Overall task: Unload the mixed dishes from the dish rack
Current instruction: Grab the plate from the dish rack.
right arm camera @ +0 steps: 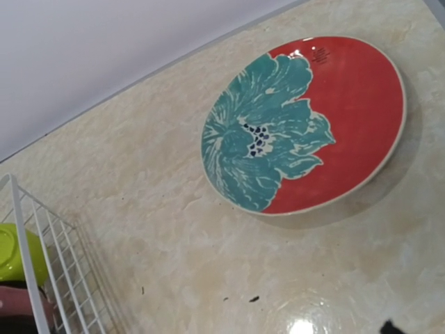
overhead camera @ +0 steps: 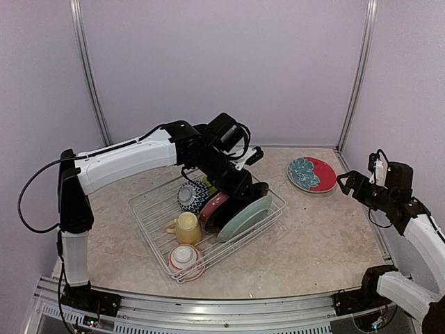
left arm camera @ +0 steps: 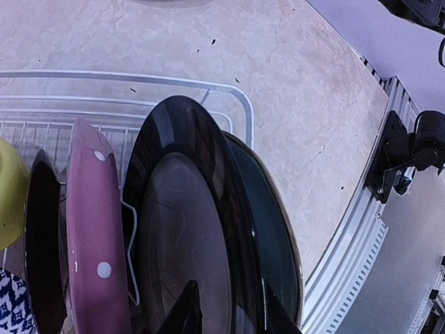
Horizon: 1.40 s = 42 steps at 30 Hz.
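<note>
The white wire dish rack (overhead camera: 151, 212) holds a blue-patterned bowl (overhead camera: 193, 196), a pale yellow mug (overhead camera: 186, 227), a red-white bowl (overhead camera: 185, 259), a pink dotted plate (overhead camera: 212, 209), a black plate (overhead camera: 240, 200) and a teal plate (overhead camera: 245, 217). My left gripper (left arm camera: 229, 313) is open, down in the rack. Its fingertips (left arm camera: 184, 309) straddle the rim of the upright black plate (left arm camera: 181, 223), one of them between it and the teal plate (left arm camera: 274, 229). The pink dotted plate (left arm camera: 94, 236) stands to the left. My right gripper (overhead camera: 345, 182) is open and empty, above the table.
A red plate with a teal flower (overhead camera: 312, 174) lies flat on the table right of the rack; it also shows in the right wrist view (right arm camera: 306, 125). The rack's corner (right arm camera: 28, 257) and a lime green bowl (right arm camera: 17, 254) show there. Walls enclose the table.
</note>
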Each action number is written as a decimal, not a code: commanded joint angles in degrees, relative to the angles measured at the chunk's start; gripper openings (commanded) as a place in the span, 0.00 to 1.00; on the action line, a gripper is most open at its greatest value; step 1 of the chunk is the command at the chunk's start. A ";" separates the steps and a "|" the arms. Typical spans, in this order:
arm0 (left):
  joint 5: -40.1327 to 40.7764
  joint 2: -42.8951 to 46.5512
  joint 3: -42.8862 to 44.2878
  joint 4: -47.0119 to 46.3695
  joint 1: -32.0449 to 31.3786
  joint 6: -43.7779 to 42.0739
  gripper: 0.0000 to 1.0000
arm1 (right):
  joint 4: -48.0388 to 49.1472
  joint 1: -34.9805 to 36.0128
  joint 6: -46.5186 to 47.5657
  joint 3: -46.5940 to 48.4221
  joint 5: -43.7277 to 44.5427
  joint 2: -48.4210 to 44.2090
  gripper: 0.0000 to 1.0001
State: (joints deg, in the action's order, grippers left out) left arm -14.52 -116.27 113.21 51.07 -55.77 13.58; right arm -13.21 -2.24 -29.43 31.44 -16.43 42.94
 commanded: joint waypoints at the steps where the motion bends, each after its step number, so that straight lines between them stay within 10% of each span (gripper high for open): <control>1: 3.12 -2.37 0.63 1.60 -0.29 -0.84 0.22 | 0.47 0.86 -0.19 0.71 0.17 0.67 0.95; 16: 4.77 -2.03 3.30 3.35 -0.23 -0.89 0.00 | -1.42 1.26 1.04 3.58 0.80 2.54 0.96; 42: 3.49 -0.10 19.10 13.75 -0.39 0.84 0.00 | -2.25 2.08 0.69 6.78 1.90 7.23 0.96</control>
State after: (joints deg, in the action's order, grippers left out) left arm -12.75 -119.17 128.66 65.17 -56.36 13.37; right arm -14.83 -1.02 -29.04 36.27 -15.16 49.78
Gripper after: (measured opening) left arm 0.049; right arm 0.957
